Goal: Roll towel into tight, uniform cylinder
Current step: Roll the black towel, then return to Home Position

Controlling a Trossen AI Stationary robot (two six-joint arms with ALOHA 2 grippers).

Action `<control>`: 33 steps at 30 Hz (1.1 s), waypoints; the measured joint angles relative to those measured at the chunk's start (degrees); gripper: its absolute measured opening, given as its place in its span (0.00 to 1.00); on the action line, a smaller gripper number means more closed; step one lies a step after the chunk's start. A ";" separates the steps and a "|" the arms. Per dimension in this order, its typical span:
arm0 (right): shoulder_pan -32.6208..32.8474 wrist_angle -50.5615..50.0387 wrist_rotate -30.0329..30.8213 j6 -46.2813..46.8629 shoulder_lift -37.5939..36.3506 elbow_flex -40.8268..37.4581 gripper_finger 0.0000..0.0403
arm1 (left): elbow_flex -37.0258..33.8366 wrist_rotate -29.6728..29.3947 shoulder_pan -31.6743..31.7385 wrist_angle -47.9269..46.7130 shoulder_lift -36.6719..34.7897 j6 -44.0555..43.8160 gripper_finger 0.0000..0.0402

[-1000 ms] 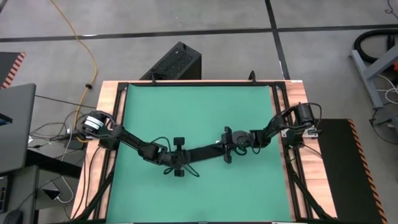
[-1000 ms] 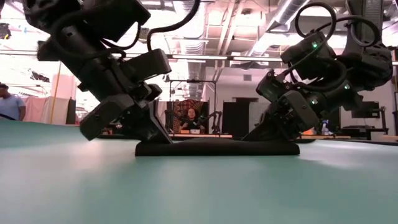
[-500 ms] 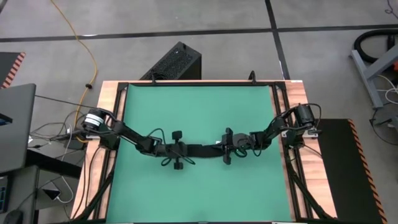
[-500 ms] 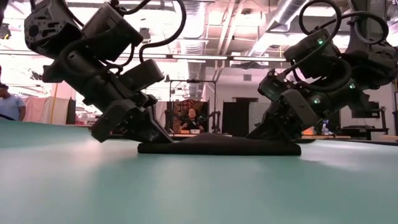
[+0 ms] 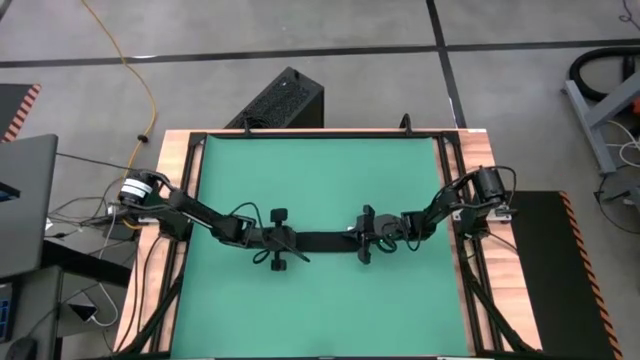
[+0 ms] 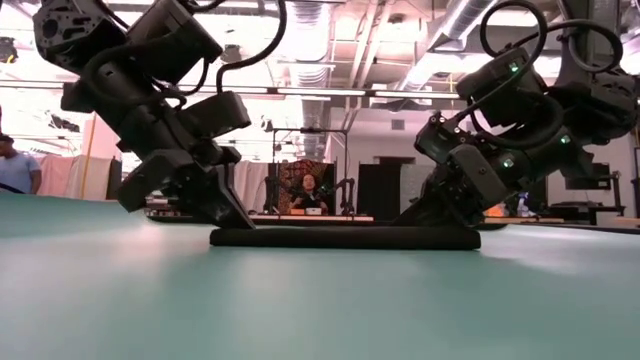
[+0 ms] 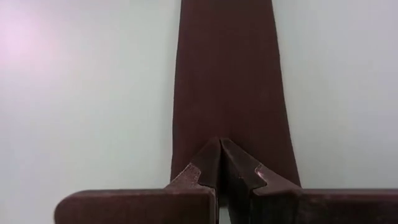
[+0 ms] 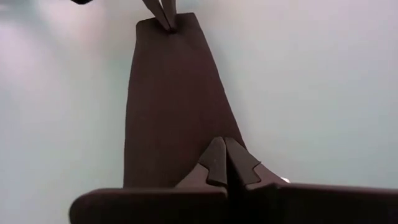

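Note:
The black towel (image 5: 322, 240) lies on the green mat (image 5: 320, 170) as a long narrow strip, running left to right near the mat's middle. In the low view it is a low flat band (image 6: 345, 237). My left gripper (image 5: 294, 240) is shut at the strip's left end. My right gripper (image 5: 352, 238) is shut at its right end. Each wrist view looks along the strip (image 7: 224, 74) (image 8: 171, 99) from its own end. The white tag shows beside my right gripper's fingers. My left gripper pinches the towel's left end (image 7: 211, 134) between its two shut fingers. The fingers slant down from the table's left and lie along the strip. The strip lies straight on the mat. My right gripper pinches the towel's right end (image 8: 205, 134) between its two shut fingers. The fingers slant down from the table's right and lie along the strip. The strip rests on the mat; my left gripper's fingers (image 8: 163, 14) show at its other end.
A black ribbed box (image 5: 282, 100) stands on the floor beyond the table's far edge. A dark frame (image 5: 190, 200) borders the mat on a wooden table. In the low view, people (image 6: 305, 190) (image 6: 15, 165) show in the room behind.
My left gripper has gone toward the table's far edge and a little to the left, carrying the towel's left end. The strip, slanted before, now runs level from left to right. Its middle bulged up half a second ago and now lies flat and straight. The right end stayed.

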 joint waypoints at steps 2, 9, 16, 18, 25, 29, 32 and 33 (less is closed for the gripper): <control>-0.53 1.15 0.00 -0.27 0.00 -0.03 0.02 | 0.00 -0.10 0.00 -0.44 -0.79 -0.38 0.00; -1.72 3.25 0.01 -0.67 -1.23 -0.15 0.04 | -0.04 -0.18 -0.03 -2.63 -4.32 -2.62 0.00; -1.70 3.31 0.00 -0.78 -4.10 -0.15 0.06 | 0.00 -0.69 -0.11 -4.25 -8.93 -2.73 0.00; -1.70 3.36 0.02 -1.50 -5.43 -0.31 0.06 | 0.04 -1.48 -0.12 -5.27 -10.10 -2.76 0.00; -2.03 1.77 -0.19 -3.58 -14.36 -1.48 0.06 | 0.07 -6.09 -0.11 -5.50 -16.50 -4.16 0.00; -2.06 -2.54 -4.59 -5.65 -23.77 -1.51 0.06 | 0.08 -1.90 -0.12 -4.60 -25.48 -0.56 0.00; -2.03 -8.69 -6.52 -8.46 -33.10 -1.46 0.06 | 0.15 0.09 0.17 -4.94 -34.06 3.05 0.00; -2.03 -11.08 -6.56 -9.41 -36.59 -1.46 0.06 | 0.15 0.58 0.50 -4.93 -37.26 4.18 0.00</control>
